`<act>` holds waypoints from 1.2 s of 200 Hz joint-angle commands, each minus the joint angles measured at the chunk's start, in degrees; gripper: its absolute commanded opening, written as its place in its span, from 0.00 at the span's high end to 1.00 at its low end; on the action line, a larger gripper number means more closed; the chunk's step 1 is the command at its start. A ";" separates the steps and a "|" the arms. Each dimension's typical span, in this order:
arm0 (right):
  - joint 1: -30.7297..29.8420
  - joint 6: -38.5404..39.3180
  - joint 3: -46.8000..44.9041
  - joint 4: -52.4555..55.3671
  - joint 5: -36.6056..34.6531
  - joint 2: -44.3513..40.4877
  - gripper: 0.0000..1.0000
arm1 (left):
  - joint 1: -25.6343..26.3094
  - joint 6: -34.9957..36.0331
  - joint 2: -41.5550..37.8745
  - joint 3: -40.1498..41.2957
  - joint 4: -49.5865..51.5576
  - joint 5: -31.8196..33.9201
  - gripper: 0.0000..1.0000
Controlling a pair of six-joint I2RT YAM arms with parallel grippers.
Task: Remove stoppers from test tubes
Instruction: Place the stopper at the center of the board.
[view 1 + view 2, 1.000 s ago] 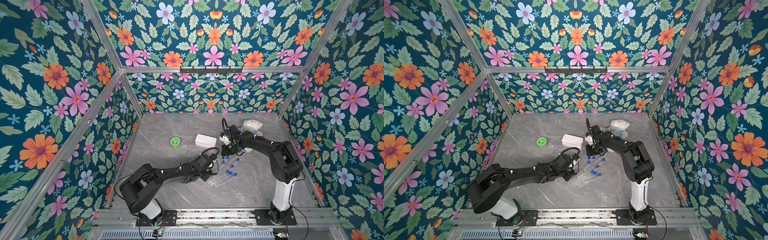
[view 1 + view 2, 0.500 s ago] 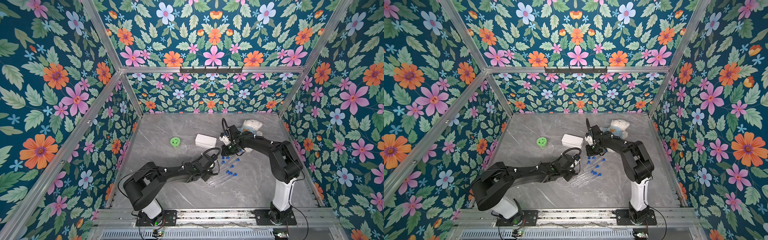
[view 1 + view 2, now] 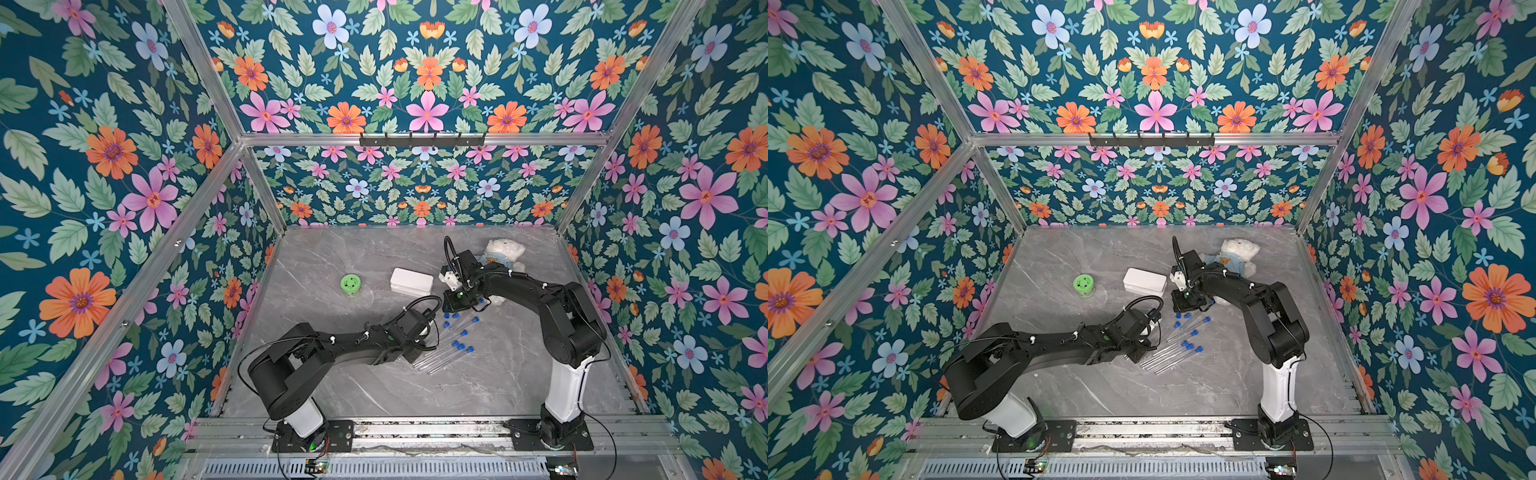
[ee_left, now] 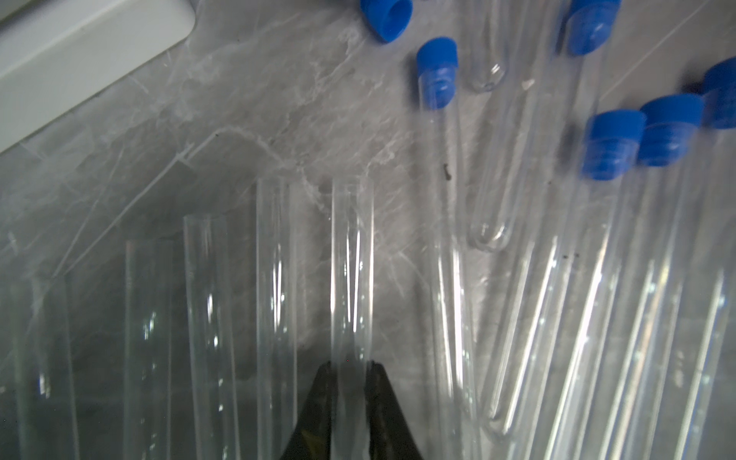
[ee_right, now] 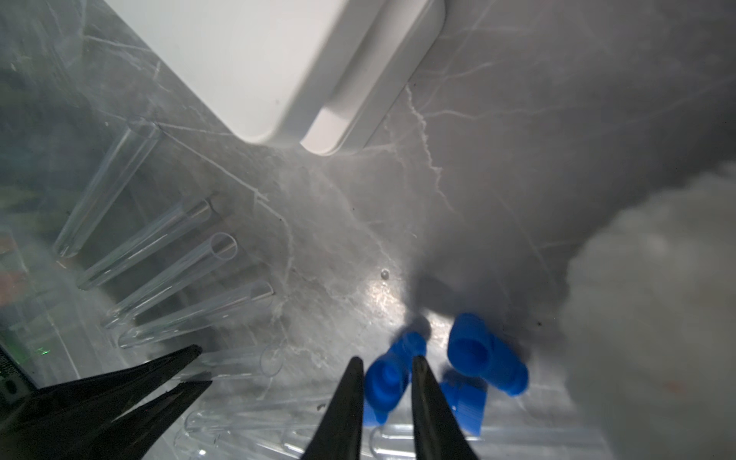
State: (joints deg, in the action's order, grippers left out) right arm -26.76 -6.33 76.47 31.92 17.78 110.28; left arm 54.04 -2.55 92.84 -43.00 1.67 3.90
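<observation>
Left gripper (image 4: 350,363) clamps a bare test tube (image 4: 352,259). Right gripper (image 5: 387,358), lower centre, straddles a stopper (image 5: 384,382), grip unclear. Dropped, it might roll among the capped tubes (image 4: 609,157).

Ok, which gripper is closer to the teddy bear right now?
Right. The right gripper hangs close by the teddy bear; the left gripper is farther off, clamped on a test tube.

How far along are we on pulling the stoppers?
Done: several test tubes lie open, with loose stoppers nearby. In hand: the left claw clamps an open tube; a stopper sits between the tips of the right claw, grip unclear. Left: about five capped tubes.
</observation>
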 commanded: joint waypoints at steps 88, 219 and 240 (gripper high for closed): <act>0.52 -0.73 -1.43 -0.98 -0.10 -3.11 0.72 | 0.00 0.46 -2.26 -1.44 2.23 0.81 0.68; 8.13 -8.49 -11.43 -14.08 9.38 -14.30 0.21 | 3.08 0.54 1.60 -7.07 2.72 0.01 0.67; 8.39 -8.96 -11.60 -14.40 9.86 -14.54 0.21 | 3.24 0.52 2.97 -8.11 2.63 -0.15 0.67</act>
State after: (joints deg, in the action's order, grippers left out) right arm -18.52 -14.55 65.01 19.03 26.59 96.25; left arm 57.08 -2.35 94.67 -50.11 4.32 3.97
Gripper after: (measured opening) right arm 0.791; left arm 0.333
